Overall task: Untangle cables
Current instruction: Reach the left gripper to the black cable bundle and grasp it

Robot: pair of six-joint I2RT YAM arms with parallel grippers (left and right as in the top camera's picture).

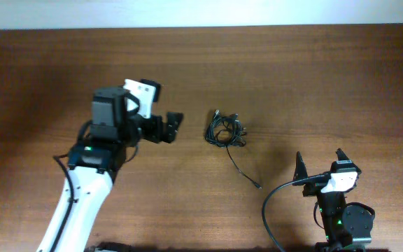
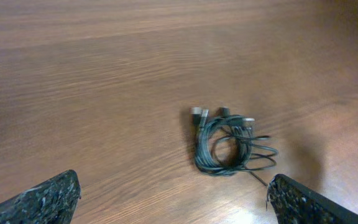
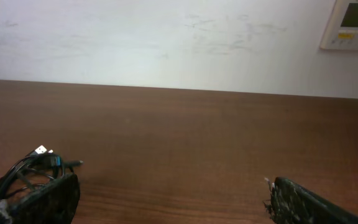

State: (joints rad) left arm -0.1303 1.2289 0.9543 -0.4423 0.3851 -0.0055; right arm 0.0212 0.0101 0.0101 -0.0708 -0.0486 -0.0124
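Now the cables [image 1: 226,131] sit in one small knotted bunch on the brown counter [image 1: 327,70], near the left gripper [image 1: 175,127]. That gripper and the right gripper [image 1: 320,162] are both wide open.

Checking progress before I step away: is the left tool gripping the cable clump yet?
No, the cables lie loose on the table ahead of the left tool, which stands wide open.

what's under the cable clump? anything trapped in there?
Only the wooden table shows beneath the cables, including through the open loop in the left wrist view. Where the strands overlap densely, whatever lies directly under them is covered.
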